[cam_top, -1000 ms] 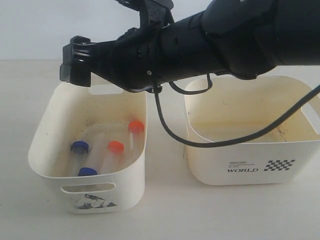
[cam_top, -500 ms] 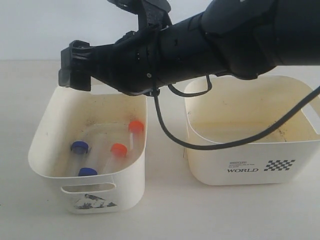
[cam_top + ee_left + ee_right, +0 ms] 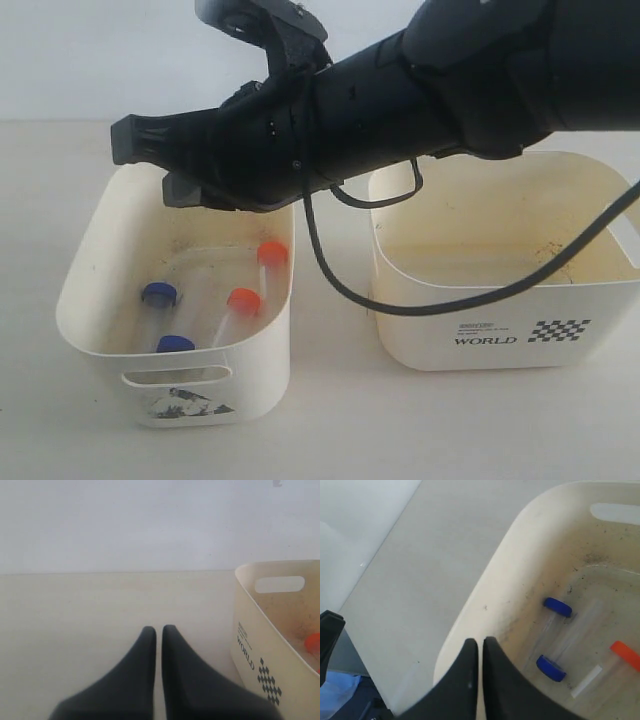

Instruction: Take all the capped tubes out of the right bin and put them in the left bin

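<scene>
The left bin (image 3: 75, 300), with a torn dark sticker on its front, holds all four capped tubes: two blue caps (image 3: 159, 293) (image 3: 175, 344) and two orange-red caps (image 3: 272, 252) (image 3: 243, 299). The right bin (image 3: 480, 335), printed "WORLD", shows no tubes inside. My right gripper (image 3: 125, 140) reaches across and hovers above the left bin's far rim, shut and holding nothing (image 3: 480, 641). Below it lie blue-capped tubes (image 3: 557, 607) (image 3: 551, 668) and an orange-red cap (image 3: 626, 655). My left gripper (image 3: 155, 630) is shut and empty, well above the table.
The right arm's black cable (image 3: 330, 270) hangs into the gap between the bins. In the left wrist view a cream tub side printed "WORLD" (image 3: 252, 650) stands close to the fingers, something orange-red (image 3: 314, 647) inside; which bin it is I cannot tell.
The right wrist has rolled and its fingers have moved slightly left above the left bin. One orange-red-capped tube has settled a little to the right and lower.
</scene>
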`<act>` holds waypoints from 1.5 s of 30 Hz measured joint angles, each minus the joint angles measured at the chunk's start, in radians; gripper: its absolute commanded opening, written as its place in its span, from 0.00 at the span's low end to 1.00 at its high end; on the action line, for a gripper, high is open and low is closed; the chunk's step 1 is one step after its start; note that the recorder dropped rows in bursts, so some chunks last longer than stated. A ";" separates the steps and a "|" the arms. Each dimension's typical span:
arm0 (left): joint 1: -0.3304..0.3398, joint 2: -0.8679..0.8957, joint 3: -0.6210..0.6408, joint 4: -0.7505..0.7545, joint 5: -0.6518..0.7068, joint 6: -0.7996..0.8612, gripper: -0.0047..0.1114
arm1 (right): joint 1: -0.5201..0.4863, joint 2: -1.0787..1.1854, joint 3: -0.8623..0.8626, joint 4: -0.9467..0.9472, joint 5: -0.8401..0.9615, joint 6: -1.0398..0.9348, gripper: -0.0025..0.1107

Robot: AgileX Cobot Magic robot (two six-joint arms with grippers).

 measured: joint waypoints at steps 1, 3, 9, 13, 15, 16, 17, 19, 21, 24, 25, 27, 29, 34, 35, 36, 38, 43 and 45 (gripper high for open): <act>0.000 0.000 0.000 0.000 0.000 0.000 0.08 | 0.000 0.000 0.000 0.000 0.000 0.000 0.05; 0.000 0.000 0.000 0.000 0.000 0.000 0.08 | 0.000 0.000 0.000 0.000 0.000 0.000 0.05; 0.000 0.000 0.000 0.000 0.000 0.000 0.08 | 0.000 0.000 0.000 0.000 0.000 0.000 0.05; 0.000 0.000 0.000 0.000 0.000 0.000 0.08 | 0.000 0.000 0.000 -0.002 -0.002 0.000 0.05; 0.000 0.000 0.000 0.000 0.000 0.000 0.08 | 0.000 0.000 0.000 -0.002 -0.012 0.000 0.05; 0.000 0.000 0.000 0.000 0.000 0.000 0.08 | 0.000 0.000 0.000 -0.002 -0.021 0.000 0.05; 0.000 0.000 0.000 0.000 0.000 0.000 0.08 | 0.000 0.000 0.000 -0.002 -0.026 -0.002 0.05; 0.000 0.000 0.000 0.000 0.000 0.000 0.08 | 0.000 0.000 0.000 -0.002 -0.030 -0.017 0.05; 0.000 0.000 0.000 0.000 0.000 0.000 0.08 | 0.000 0.000 0.000 -0.010 -0.028 -0.046 0.05; 0.000 0.000 0.000 0.000 0.000 0.000 0.08 | 0.000 0.000 0.000 -0.045 -0.007 -0.089 0.05; 0.000 0.000 0.000 0.000 0.000 0.000 0.08 | 0.000 0.000 0.000 -0.059 0.004 -0.098 0.05; 0.000 0.000 0.000 0.000 0.000 0.000 0.08 | 0.000 -0.003 0.000 -0.077 0.022 -0.107 0.05; 0.000 0.000 0.000 0.000 0.000 0.000 0.08 | 0.000 -0.013 0.000 -0.088 0.033 -0.111 0.05; 0.000 0.000 0.000 0.000 0.000 0.000 0.08 | 0.000 -0.049 0.007 -0.090 0.035 -0.114 0.05; 0.000 0.000 0.000 0.000 0.000 0.000 0.08 | 0.000 -0.063 0.016 -0.090 0.025 -0.114 0.05; 0.000 0.000 0.000 0.000 0.000 0.000 0.08 | 0.000 -0.076 0.027 -0.092 0.013 -0.114 0.05; 0.000 0.000 0.000 0.000 0.000 0.000 0.08 | 0.000 -0.115 0.061 -0.092 -0.029 -0.114 0.05; 0.000 0.000 0.000 0.000 0.000 0.000 0.08 | 0.000 -0.235 0.175 -0.092 -0.134 -0.114 0.05; 0.000 0.000 0.000 0.000 0.000 0.000 0.08 | 0.000 -0.290 0.232 -0.092 -0.173 -0.114 0.05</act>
